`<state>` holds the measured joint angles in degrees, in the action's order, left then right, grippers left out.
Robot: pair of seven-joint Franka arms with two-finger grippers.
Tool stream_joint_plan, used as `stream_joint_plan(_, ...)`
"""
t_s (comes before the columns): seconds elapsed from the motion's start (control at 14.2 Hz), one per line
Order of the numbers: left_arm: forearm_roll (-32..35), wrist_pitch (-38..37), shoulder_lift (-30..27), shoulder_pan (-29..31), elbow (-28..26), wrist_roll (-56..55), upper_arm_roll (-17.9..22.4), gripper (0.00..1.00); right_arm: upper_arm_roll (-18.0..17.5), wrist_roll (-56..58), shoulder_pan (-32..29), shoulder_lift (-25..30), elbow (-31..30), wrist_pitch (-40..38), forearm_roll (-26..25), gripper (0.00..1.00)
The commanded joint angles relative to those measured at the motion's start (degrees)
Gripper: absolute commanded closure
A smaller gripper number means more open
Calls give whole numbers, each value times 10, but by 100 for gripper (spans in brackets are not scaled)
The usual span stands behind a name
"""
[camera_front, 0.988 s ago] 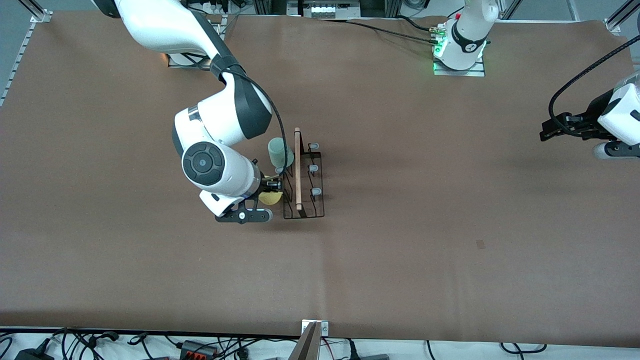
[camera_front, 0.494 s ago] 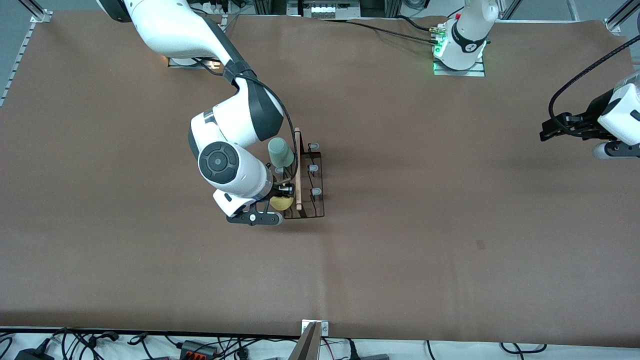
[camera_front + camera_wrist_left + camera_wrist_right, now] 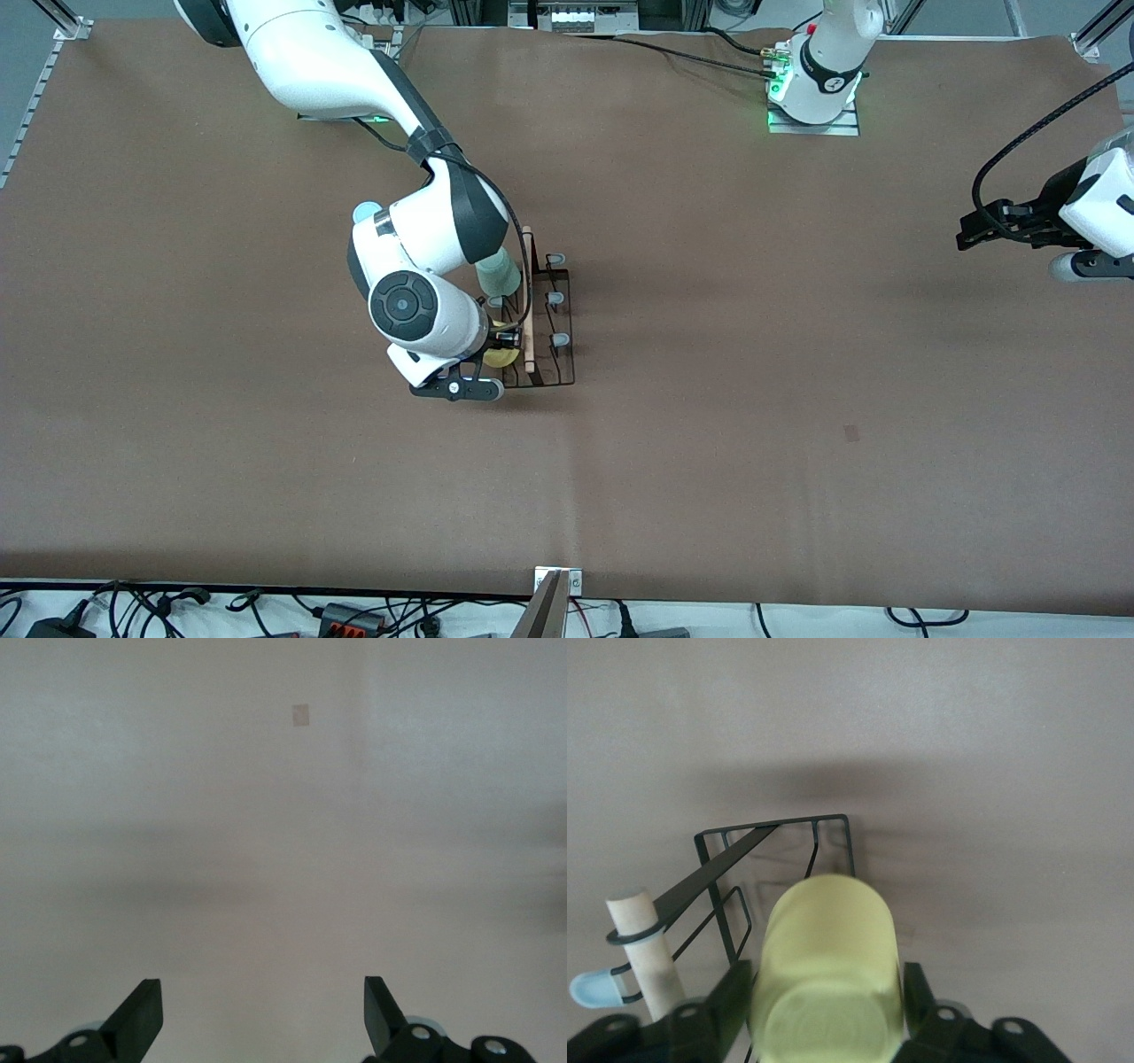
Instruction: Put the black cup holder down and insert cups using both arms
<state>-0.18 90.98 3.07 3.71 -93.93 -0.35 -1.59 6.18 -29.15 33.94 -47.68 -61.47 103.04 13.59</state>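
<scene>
The black cup holder (image 3: 542,377) stands mid-table, with its pale wooden rod (image 3: 528,301) and grey-tipped prongs (image 3: 556,299). A mint green cup (image 3: 500,273) sits upside down on the prong farthest from the front camera, on the right arm's side. My right gripper (image 3: 498,347) is letting go of the yellow cup (image 3: 503,358) over the holder's near end. In the right wrist view the yellow cup (image 3: 828,957) fills the jaws, above the holder's wire corner (image 3: 833,819) and beside the rod (image 3: 642,939). A pale blue cup (image 3: 365,212) peeks out beside the right arm's elbow. My left gripper (image 3: 967,234) waits, open and empty (image 3: 261,997).
A small dark patch (image 3: 851,432) marks the brown table cover toward the left arm's end; it also shows in the left wrist view (image 3: 301,715). Cables and plugs lie along the table's near edge (image 3: 337,611).
My right arm has carried the yellow cup toward the holder, from beside it to over its near end. The pale blue cup has come into view. The left arm has not moved.
</scene>
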Motion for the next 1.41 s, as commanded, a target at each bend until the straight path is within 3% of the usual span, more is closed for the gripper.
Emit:
stream_joint_plan(0.0,-2,-5,-6,1,-3,12,0,0,4,-6,0,26,0,-15,8,0)
stream_joint_plan(0.35,-2,-5,-6,1,-3,12,0,0,45,16,-34,98,1,-77,-6,0)
stream_joint_plan(0.78,-2,-5,-6,1,-3,12,0,0,86,92,-108,142,1,-137,-7,0)
stream_joint_plan(0.92,-2,-5,-6,1,-3,12,0,0,107,140,-117,164,-2,-138,-28,0)
stream_joint_plan(1.06,-2,-5,-6,1,-3,12,0,0,89,175,-171,188,-9,-137,-44,0)
stream_joint_plan(1.34,-2,-5,-6,1,-3,12,0,0,-4,252,-315,263,-80,-126,-104,0)
